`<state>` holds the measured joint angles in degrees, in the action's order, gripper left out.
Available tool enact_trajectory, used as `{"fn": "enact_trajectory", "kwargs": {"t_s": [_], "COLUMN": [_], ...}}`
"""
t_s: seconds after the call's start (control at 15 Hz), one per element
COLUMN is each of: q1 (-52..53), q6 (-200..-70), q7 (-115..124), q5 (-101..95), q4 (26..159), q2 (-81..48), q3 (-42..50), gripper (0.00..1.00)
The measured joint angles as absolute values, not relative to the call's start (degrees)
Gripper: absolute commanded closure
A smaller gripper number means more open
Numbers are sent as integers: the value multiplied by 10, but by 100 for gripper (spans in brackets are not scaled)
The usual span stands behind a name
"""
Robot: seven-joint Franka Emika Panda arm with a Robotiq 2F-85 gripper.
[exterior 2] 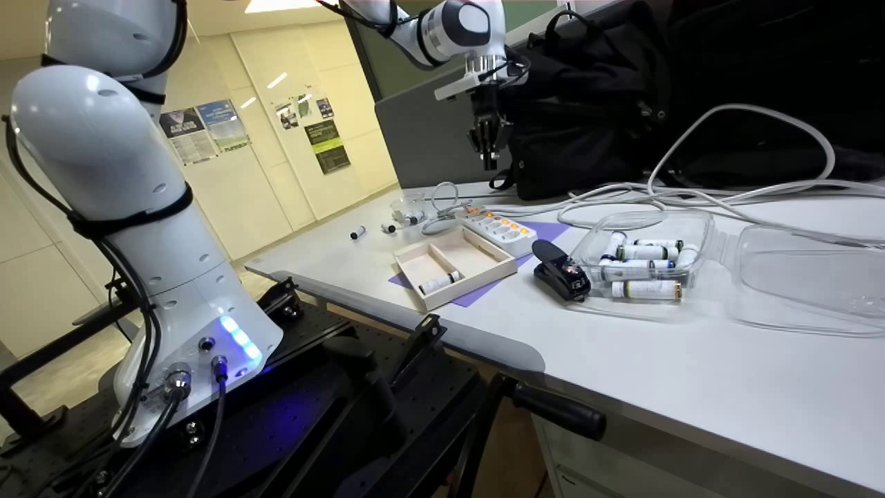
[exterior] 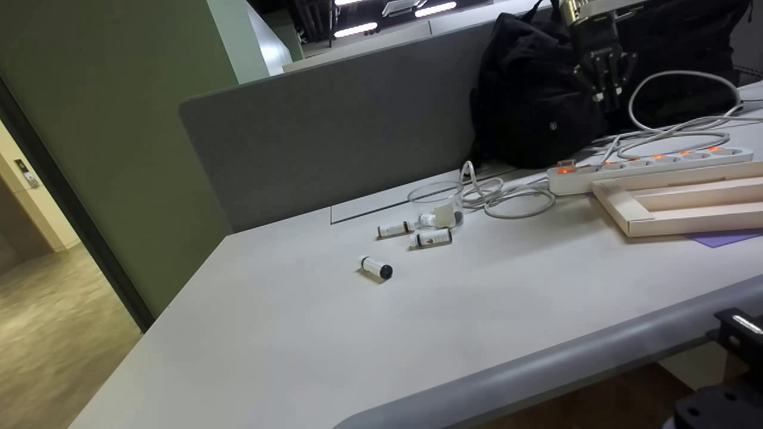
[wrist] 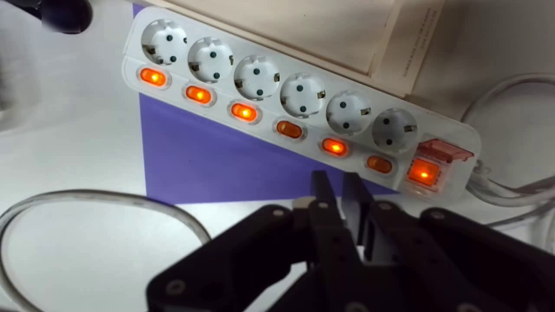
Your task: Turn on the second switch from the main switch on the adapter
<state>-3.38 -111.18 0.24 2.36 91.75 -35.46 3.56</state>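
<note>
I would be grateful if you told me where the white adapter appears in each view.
An exterior view: the adapter lies at the right, above mid-height, beyond the wooden tray.
An exterior view: the adapter is slightly right of centre, beyond the wooden tray.
Wrist view: the adapter slants from upper left to right of centre; the wooden tray shows at the top.
Shared landmark: the wooden tray alongside it.

You have black backpack (exterior 2: pixel 581 117) by gray partition (exterior: pixel 334 125); one vial (exterior 2: pixel 440 282) in divided wooden tray (exterior 2: pixel 477 281), purple sheet (wrist: pixel 195 160) partly beneath; open clamshell box (exterior 2: pixel 722 245) holding vials (exterior 2: pixel 646 253).
</note>
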Motion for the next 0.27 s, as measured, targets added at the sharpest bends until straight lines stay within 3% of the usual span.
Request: {"fn": "enact_trajectory", "kwargs": {"t_s": [0.07, 0.13, 0.27], "q1": [-34, -34, -34], "q6": [-1110, -1107, -1106], "q7": [-6, -16, -18], "q5": [23, 21, 21], "q4": [917, 918, 918], "q2": [-343, -333, -328], "q3": [35, 34, 34], "gripper": [46, 63, 51]}}
